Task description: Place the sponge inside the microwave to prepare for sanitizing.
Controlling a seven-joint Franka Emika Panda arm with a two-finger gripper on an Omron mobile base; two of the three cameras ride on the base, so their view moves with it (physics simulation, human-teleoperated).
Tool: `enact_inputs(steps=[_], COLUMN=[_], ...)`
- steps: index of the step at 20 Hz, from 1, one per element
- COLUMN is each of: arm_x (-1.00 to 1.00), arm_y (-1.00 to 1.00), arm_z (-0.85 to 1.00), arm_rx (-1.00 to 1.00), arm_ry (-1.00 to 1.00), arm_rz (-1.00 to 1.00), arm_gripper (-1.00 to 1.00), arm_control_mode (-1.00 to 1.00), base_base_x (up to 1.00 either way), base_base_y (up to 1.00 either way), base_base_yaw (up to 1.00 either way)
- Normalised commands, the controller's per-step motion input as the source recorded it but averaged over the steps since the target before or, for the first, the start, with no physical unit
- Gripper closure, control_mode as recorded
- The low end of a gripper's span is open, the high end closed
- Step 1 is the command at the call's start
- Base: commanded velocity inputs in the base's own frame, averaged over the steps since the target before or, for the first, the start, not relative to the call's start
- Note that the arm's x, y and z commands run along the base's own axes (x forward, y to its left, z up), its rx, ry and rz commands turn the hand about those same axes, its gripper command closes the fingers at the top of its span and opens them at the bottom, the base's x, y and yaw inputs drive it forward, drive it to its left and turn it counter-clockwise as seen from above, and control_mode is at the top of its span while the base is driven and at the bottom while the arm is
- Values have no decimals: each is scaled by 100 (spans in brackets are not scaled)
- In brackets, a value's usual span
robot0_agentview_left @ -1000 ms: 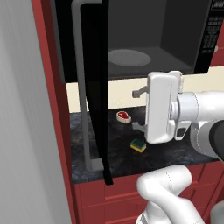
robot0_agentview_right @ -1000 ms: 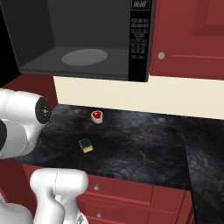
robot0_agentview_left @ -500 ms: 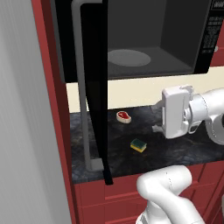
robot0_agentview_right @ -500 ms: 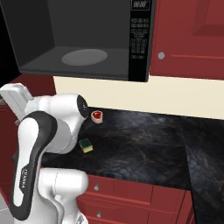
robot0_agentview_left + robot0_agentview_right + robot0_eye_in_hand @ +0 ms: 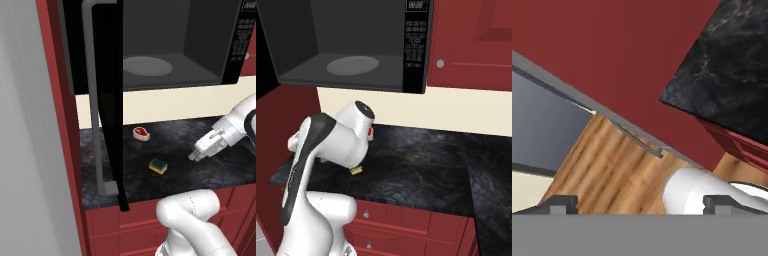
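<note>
One sponge [image 5: 158, 166] is seen on the dark counter [image 5: 225, 170], near its front edge, with bare counter to its right. One steak piece [image 5: 141, 133] is set nearer the back wall. Above, one microwave [image 5: 200, 45] is open, its door [image 5: 112, 100] hung past the counter's left front. The gripper [image 5: 192, 157] is spread, holding nothing.
</note>
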Motion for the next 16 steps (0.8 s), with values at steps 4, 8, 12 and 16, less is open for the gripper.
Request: enact_inputs(steps=[4,8,12,16], arm_x=[-4,0,33,51], arm_y=[-10,29,-9,-45], arm_z=[-56,-54,-4,-2], arm_rx=[-70,-63,-5,1], arm_ry=[-44,-3,8,12], arm_rz=[17,14,-1,-22], arm_gripper=[-100,-100,-100,-100], arm_control_mode=[-100,-100,-100,-100], base_base_x=[0,0,0,0], base_base_y=[0,0,0,0], base_base_yaw=[0,0,0,0])
